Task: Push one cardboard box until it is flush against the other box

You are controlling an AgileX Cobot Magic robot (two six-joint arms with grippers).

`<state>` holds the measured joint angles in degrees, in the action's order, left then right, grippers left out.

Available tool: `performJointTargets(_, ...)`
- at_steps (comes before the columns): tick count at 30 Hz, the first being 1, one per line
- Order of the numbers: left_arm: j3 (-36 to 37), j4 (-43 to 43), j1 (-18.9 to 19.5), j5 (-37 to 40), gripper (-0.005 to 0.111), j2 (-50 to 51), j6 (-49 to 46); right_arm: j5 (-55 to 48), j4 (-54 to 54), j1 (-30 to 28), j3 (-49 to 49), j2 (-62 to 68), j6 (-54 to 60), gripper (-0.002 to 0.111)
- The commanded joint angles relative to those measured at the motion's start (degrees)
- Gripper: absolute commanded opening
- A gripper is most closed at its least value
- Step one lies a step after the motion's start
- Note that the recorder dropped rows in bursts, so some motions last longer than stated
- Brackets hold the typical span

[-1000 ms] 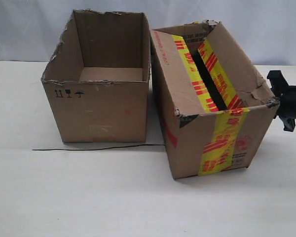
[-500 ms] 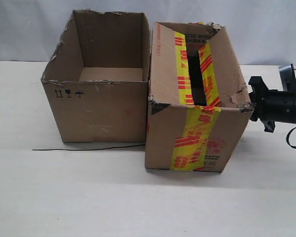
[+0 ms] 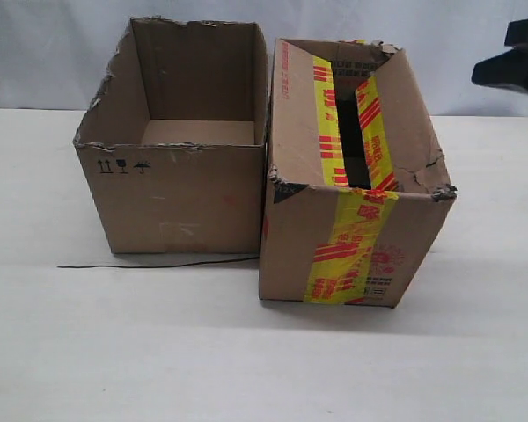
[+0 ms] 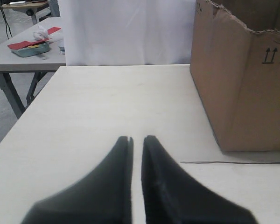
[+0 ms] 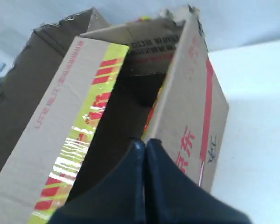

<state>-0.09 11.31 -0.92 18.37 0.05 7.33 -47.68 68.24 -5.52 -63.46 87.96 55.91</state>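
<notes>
The plain brown box with the ragged rim and small black symbols stands open at the left of the table. Beside it stands the yellow-and-red-taped box, its left side against the plain box's right side along most of its length. My right gripper hangs high at the upper right, clear of both boxes. In the right wrist view it is shut and empty, above the taped box, with the plain box behind. My left gripper rests low over bare table, shut to a thin slit, left of the plain box.
A thin black wire lies on the white table in front of the plain box, its end under the taped box's corner. A white curtain backs the table. A side table with clutter stands beyond the left edge.
The taped box slid left and turned square against the plain box. The right gripper then left its right side and rose to the upper right.
</notes>
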Motion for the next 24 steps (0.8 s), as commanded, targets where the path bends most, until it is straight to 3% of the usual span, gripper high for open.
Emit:
performJointTargets(1, 0.09, -0.15, -0.45, -0.69, 0.000, -0.05, 0.23, -0.13, -20.89, 9.86, -1.38, -12.58, -4.69, 0.000)
performJointTargets(4, 0.09, -0.15, -0.45, -0.69, 0.000, -0.05, 0.23, 1.16, -42.64, 27.57, 0.51, -19.40, -14.76, 0.000)
performJointTargets(9, 0.09, -0.15, -0.45, -0.69, 0.000, -0.05, 0.23, -1.85, -66.49, 43.87, 6.58, -20.68, -35.77, 0.000)
performJointTargets(12, 0.09, -0.15, -0.45, -0.69, 0.000, -0.05, 0.23, -0.67, -74.57, 49.04, 12.21, -20.68, -42.58, 0.000)
performJointTargets(17, 0.09, -0.15, -0.45, -0.69, 0.000, -0.05, 0.23, 8.18, -83.60, 52.26, 20.46, -20.54, -50.20, 0.000)
performJointTargets(24, 0.09, -0.15, -0.45, -0.69, 0.000, -0.05, 0.23, 9.07, -100.70, 52.26, 18.40, -14.98, -66.22, 0.000)
